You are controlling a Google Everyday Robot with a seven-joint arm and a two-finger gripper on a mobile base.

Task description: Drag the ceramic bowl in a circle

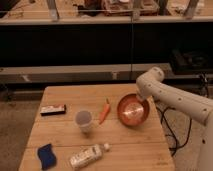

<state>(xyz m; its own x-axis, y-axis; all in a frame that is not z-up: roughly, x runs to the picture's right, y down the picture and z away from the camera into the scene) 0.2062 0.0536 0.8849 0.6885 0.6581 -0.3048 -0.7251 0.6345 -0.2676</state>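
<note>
The ceramic bowl is a wide, shallow, glossy orange-red bowl on the right side of the wooden table, near its right edge. My white arm reaches in from the right, and the gripper sits at the bowl's far right rim, touching it. The small translucent whitish cup stands upright left of the bowl, apart from it.
A carrot lies between the cup and the bowl. A black rectangular object lies at the left, a blue sponge at the front left, a lying plastic bottle at the front. Dark shelving runs behind the table. Cables hang at the right.
</note>
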